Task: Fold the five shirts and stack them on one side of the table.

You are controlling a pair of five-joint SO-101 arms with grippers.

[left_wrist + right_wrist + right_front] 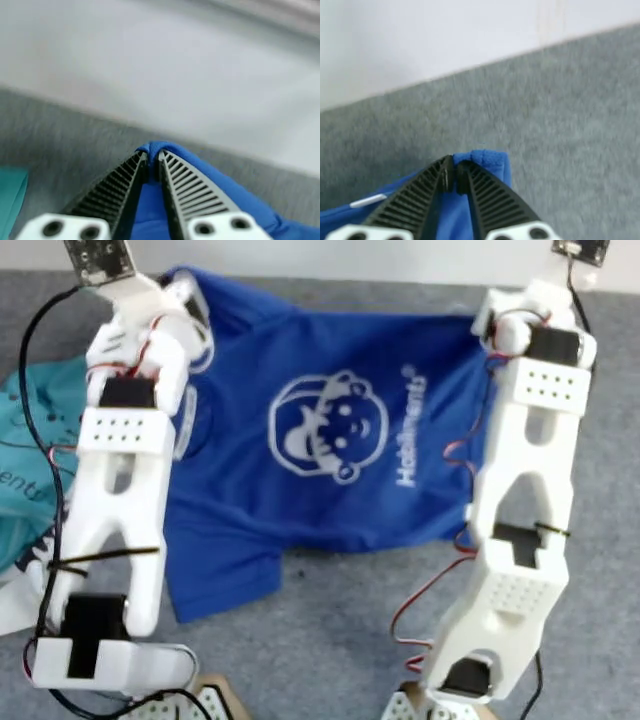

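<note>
Blue shirt (330,470): judged soft, light, limp; best gripped at edges
Left pincer (152,160): pinched on fabric fold
Right pincer (454,167): pinched on a corner

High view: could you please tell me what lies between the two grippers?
The blue shirt spans from left gripper to right gripper in the high view.

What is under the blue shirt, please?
The grey table shows around the blue shirt, so it likely lies on that. The left gripper and right gripper pinch its far edge. The left arm hides whether it overlaps the teal shirt.
</note>
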